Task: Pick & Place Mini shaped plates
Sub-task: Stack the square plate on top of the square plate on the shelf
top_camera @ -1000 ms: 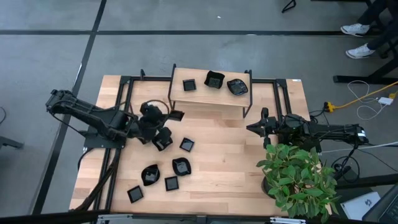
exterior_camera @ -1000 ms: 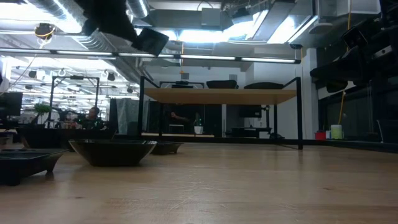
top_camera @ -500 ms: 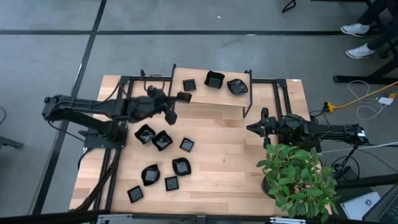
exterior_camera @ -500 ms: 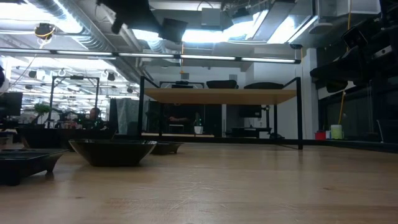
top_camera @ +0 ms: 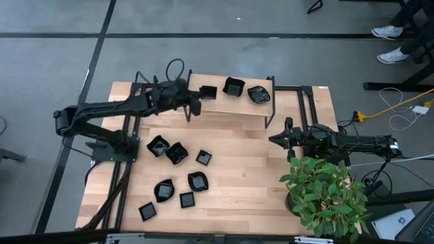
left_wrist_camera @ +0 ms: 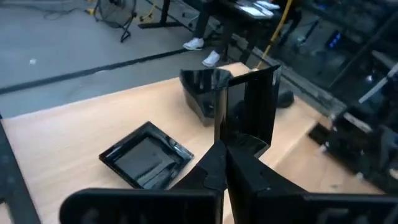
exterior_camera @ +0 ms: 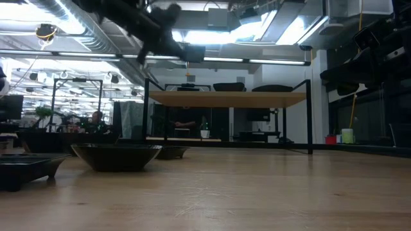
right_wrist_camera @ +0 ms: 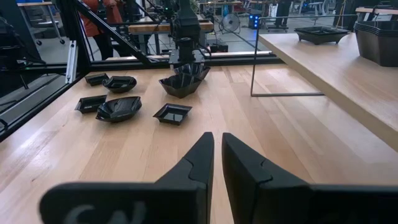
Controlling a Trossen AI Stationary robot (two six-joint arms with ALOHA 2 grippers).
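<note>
The left arm reaches to the shelf; its gripper pinches a plate upright. The right gripper waits raised, nearly closed, holding nothing.

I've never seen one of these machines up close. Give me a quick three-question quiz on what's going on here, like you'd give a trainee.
1. True or false: the left jaws, reaching toward the shelf, are empty.
2. How many small plates lie on the table itself, not counting the shelf?
3. Where does the right arm wait? A. over the shelf; B. beside the potted plant; C. above the plates on the table.

Key
1. False: they clamp a square plate, held on edge.
2. Seven.
3. B.
</note>
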